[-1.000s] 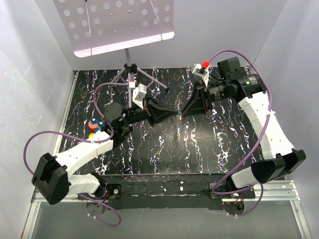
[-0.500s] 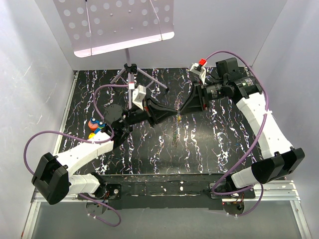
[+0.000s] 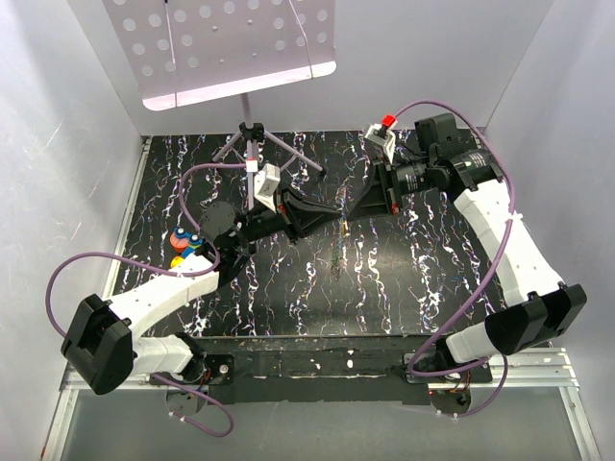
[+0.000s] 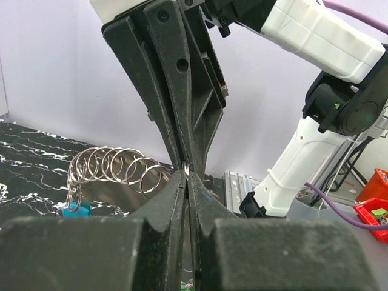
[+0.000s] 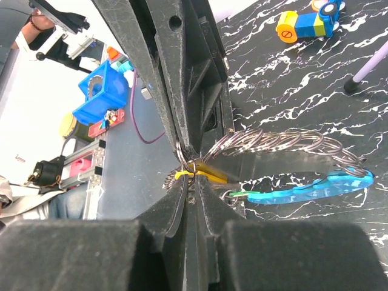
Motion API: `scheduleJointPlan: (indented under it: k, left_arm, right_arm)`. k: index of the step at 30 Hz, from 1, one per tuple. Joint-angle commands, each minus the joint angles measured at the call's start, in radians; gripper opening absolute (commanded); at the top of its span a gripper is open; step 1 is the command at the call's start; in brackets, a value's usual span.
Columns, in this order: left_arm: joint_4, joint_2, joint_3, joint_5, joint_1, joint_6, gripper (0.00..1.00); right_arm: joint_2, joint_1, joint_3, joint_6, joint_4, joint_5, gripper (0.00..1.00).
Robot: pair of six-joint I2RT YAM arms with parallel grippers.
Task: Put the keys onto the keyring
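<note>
Left claw (image 4: 186,173) clamps the keyring (image 4: 115,167) above the desk (image 3: 288,288). Right claw (image 5: 193,182), tip to tip with it, appears closed on the yellow key (image 5: 207,173). Hold the ring steady; feed the key along the coil.

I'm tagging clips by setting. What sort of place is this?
Most likely a robotics lab test cell: a left arm and a right arm bolted at the edge of a black marbled table, plain white walls boxing it in, and a blue parts bin beyond the table.
</note>
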Motion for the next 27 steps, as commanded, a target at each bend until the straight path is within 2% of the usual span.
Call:
scheduleJointPlan:
  k: [1,9,20,27]
  left_arm:
    - [0.07,-0.029,-0.002,-0.027,0.001,0.004,0.0]
    - [0.13,-0.024,-0.013,-0.031,0.003,-0.028,0.0]
    - [0.312,0.006,-0.064,-0.088,0.004,-0.152,0.0]
    - [0.327,0.017,-0.07,-0.102,0.001,-0.151,0.0]
  right_arm:
    - [-0.022,0.003,-0.02,0.019,0.041,-0.026,0.12]
    - [-0.008,0.003,-0.033,0.056,0.078,-0.064,0.08]
    - [0.007,0.004,-0.03,0.099,0.123,-0.1,0.09]
    - [0.01,0.003,-0.029,0.133,0.159,-0.126,0.1]
